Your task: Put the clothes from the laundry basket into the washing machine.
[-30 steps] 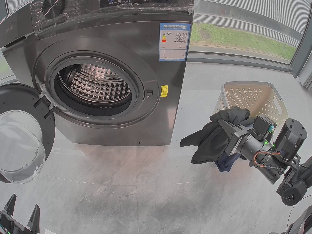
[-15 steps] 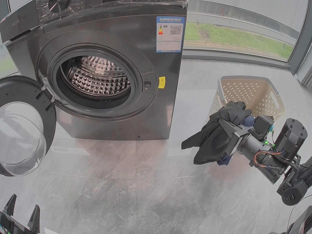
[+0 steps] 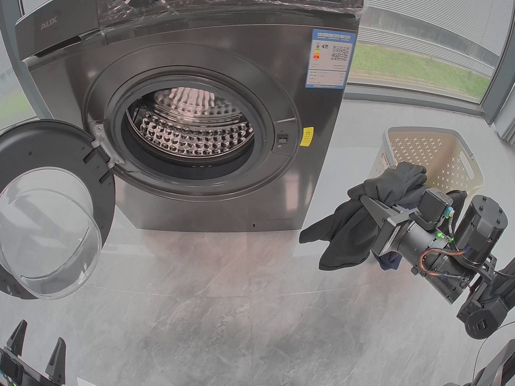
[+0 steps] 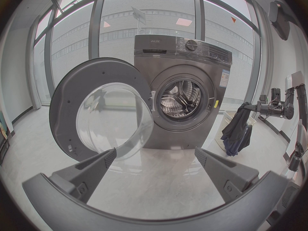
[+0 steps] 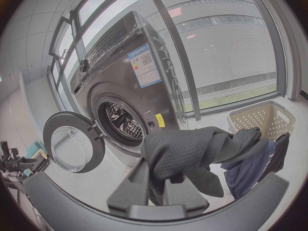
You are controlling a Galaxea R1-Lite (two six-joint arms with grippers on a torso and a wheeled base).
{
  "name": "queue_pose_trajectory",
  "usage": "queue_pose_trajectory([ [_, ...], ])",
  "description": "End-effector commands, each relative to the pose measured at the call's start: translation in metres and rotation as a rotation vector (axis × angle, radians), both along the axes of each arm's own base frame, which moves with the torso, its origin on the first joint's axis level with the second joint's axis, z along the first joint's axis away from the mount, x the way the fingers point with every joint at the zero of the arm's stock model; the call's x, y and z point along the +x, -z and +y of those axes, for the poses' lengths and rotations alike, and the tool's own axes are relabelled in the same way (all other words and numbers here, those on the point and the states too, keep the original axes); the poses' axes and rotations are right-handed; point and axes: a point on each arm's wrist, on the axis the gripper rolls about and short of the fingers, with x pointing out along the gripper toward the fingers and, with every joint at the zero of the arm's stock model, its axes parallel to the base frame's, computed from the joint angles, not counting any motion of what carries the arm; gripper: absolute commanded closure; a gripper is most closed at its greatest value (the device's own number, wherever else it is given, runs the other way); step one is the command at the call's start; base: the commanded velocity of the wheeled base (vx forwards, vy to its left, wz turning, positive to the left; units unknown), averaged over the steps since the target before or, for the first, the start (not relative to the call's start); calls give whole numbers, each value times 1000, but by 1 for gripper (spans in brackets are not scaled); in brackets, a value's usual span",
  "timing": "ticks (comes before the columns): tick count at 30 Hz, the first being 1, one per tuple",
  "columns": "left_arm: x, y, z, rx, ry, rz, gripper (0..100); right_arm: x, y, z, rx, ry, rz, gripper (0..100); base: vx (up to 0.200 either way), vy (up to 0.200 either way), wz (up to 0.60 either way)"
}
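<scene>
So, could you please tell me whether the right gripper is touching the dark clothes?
Touching. The right wrist view shows the right gripper with its fingers shut on the dark clothes.

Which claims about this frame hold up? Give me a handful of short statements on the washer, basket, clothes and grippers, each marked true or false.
1. The door of the washing machine stands open. True.
2. The right gripper is shut on dark clothes. True.
3. The clothes lie inside the drum. False: they hang from the right gripper, off the floor, next to the laundry basket; no clothing shows in the drum.
4. The left gripper holds a garment. False: it is open, with nothing between its fingers.
5. The laundry basket stands on the robot's left of the washing machine. False: it stands on the robot's right of it.
</scene>
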Motion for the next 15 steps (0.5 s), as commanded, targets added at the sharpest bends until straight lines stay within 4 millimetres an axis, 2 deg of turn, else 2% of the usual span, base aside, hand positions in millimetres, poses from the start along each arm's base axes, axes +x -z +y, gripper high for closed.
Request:
queue_pose_trajectory([
  [1, 1, 5, 0, 0, 0, 8, 0, 0, 0, 0, 0, 0, 0, 100, 0, 0, 0],
  [4, 1, 5, 0, -1, 0, 8, 0, 0, 0, 0, 0, 0, 0, 100, 0, 0, 0],
  [10, 1, 5, 0, -1, 0, 8, 0, 0, 2, 0, -2, 0, 6, 100, -200, 0, 0],
  [15, 1, 5, 0, 0, 0, 8, 0, 0, 2, 0, -4, 0, 9, 100, 0, 0, 0],
])
